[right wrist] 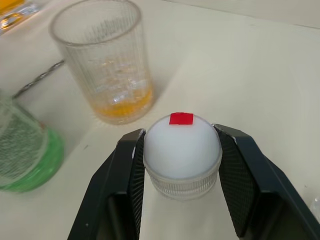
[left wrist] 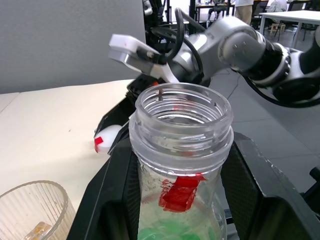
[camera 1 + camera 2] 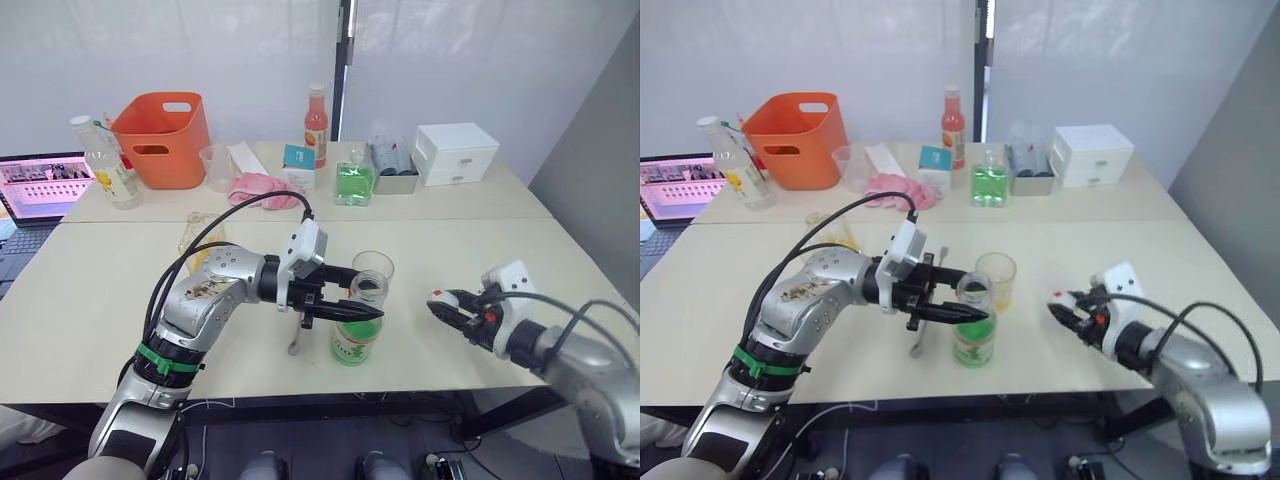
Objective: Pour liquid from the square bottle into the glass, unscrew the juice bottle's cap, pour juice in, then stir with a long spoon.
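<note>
Uncapping looked finished, with the juice pour next. Head views: the left gripper (image 3: 368,313), at the middle of the frame, had its fingers clamped on the neck of the juice bottle (image 3: 357,335), which stood open-mouthed on the pale desk (image 3: 90,290) just in front of the glass (image 3: 373,268); the long spoon (image 3: 921,335) lay under the left arm, and the square bottle (image 3: 197,243) stood further left. At lower right the right gripper (image 3: 1061,309) held the juice bottle's cap (image 3: 1057,296) away from the bottle. An orange basket (image 3: 163,138), a green square bottle (image 3: 353,183), a white drawer box (image 3: 455,152) and a laptop (image 3: 40,187) sat along the back, against white panels. Left wrist view: the bare threaded mouth filled the centre between both black fingers. Right wrist view: the white cap sat pinched between the fingers, above the desk; the glass at upper left held a little orange liquid. Judged next: lift the bottle, tilt its mouth over the glass rim and pour slowly, keeping the cap hand clear.
</note>
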Tool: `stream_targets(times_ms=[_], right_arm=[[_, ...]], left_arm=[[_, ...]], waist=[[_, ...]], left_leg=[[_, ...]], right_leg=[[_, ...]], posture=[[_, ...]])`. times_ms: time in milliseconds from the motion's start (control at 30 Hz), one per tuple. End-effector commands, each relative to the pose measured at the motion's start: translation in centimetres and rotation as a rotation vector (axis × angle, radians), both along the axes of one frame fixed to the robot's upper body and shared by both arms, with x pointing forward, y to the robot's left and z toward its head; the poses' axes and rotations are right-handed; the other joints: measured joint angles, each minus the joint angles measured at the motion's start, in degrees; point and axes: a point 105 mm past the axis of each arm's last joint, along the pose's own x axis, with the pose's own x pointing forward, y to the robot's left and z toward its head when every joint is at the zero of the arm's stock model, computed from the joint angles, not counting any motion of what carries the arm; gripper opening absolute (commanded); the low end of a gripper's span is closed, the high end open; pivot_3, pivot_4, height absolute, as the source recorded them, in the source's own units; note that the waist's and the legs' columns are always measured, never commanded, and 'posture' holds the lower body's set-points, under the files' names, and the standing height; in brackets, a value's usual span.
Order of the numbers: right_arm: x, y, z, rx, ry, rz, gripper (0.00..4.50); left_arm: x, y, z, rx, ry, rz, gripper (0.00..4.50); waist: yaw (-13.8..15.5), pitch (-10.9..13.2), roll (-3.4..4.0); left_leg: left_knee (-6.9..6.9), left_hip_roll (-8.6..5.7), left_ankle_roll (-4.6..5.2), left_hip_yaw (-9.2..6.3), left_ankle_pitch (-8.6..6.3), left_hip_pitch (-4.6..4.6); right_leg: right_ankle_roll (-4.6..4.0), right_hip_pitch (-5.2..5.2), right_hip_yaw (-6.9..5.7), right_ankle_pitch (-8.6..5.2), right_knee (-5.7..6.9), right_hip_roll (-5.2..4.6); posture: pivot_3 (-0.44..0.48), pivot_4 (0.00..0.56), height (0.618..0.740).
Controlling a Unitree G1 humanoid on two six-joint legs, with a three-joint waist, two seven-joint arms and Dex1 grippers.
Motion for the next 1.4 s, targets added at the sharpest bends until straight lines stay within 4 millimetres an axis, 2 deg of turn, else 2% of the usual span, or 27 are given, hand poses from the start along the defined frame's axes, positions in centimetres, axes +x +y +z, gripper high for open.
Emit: stream_targets(times_ms=[33,300,667,800,867,1033,1133,1400], right_arm=[[0.5,-1.1,0.3,-0.019,-0.076,-0.115,1.66],[1.8,-2.4,-1.6,0.006,-0.070,-0.215,1.66],[2.9,-2.5,-3.9,0.055,-0.012,-0.234,1.66],[2.9,-2.3,-4.1,0.084,-0.009,-0.220,1.66],[3.0,-2.2,-4.1,0.088,-0.010,-0.221,2.65],[3.0,-1.9,-3.7,0.106,-0.024,-0.201,4.32],[3.0,-1.5,-2.7,0.108,-0.061,-0.175,4.42],[1.6,1.0,3.0,0.152,-0.275,0.007,4.42]], left_arm=[[-0.1,-0.2,-1.3,0.047,0.048,-0.015,1.71],[-0.1,-0.3,-1.3,0.050,0.047,-0.022,1.71],[0.0,-0.2,-1.2,0.051,0.043,-0.014,1.71],[0.1,-0.2,-1.3,0.051,0.043,-0.009,1.71],[0.1,-0.1,-1.3,0.051,0.043,-0.007,1.71],[0.2,-0.1,-1.3,0.052,0.044,-0.003,1.71],[0.3,-0.1,-1.3,0.053,0.043,0.000,1.71],[0.3,0.0,-1.0,0.048,0.030,0.003,1.71]], waist=[[0.0,0.0,0.02],[0.0,0.0,0.02],[0.0,0.0,0.02],[-0.1,0.0,0.02],[-0.1,0.0,0.02],[-0.1,0.0,0.02],[-0.1,0.0,0.02],[-0.1,0.0,0.02]], left_leg=[[-0.02,-0.03,0.01,0.02,0.00,-0.03],[-0.02,-0.04,0.05,0.02,-0.03,-0.04],[-0.04,-0.04,0.04,0.01,-0.03,-0.04],[-0.04,-0.04,0.05,0.02,-0.03,-0.04],[-0.03,-0.03,0.04,0.01,-0.03,-0.04],[-0.03,-0.03,0.05,0.01,-0.03,-0.04],[-0.03,-0.03,0.05,0.01,-0.03,-0.03],[-0.03,-0.02,0.04,-0.01,-0.03,-0.03]], right_leg=[[-0.02,-0.01,0.03,0.01,-0.01,-0.02],[0.00,0.01,0.03,0.00,-0.04,-0.02],[-0.01,0.01,0.02,0.00,-0.04,-0.02],[-0.01,0.01,0.02,0.00,-0.04,-0.02],[-0.01,0.00,0.02,0.00,-0.03,-0.01],[-0.01,0.02,0.02,0.00,-0.04,-0.02],[-0.01,0.02,0.02,0.00,-0.04,-0.02],[-0.01,0.02,0.02,0.00,-0.03,0.00]], posture=[[0.000,0.150,0.715],[0.000,0.150,0.715],[0.000,0.150,0.715],[0.000,0.150,0.715],[0.000,0.150,0.715],[0.000,0.150,0.715],[0.000,0.150,0.715],[0.000,0.150,0.715]])
